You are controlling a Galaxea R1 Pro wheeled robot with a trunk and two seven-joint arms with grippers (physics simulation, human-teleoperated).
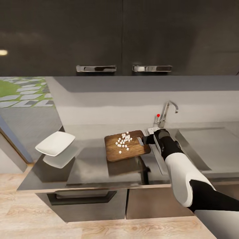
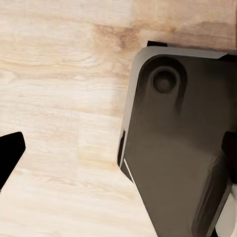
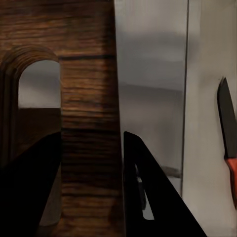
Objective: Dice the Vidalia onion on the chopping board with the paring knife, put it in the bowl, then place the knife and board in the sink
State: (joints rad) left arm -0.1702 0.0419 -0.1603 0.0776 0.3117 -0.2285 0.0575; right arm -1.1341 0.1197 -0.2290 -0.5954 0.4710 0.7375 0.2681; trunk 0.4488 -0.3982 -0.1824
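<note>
Right gripper [image 3: 91,182] has its black fingers clamped across the slot-handle end of one brown wood-grain chopping board [image 1: 126,146], held up above the grey countertop [image 1: 89,166], around twenty white onion dice [image 1: 123,140] scattered on top.

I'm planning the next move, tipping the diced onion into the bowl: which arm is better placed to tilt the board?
Right. The right gripper already straddles the board's handle end, fingers either side. The left wrist view faces the floor.
</note>
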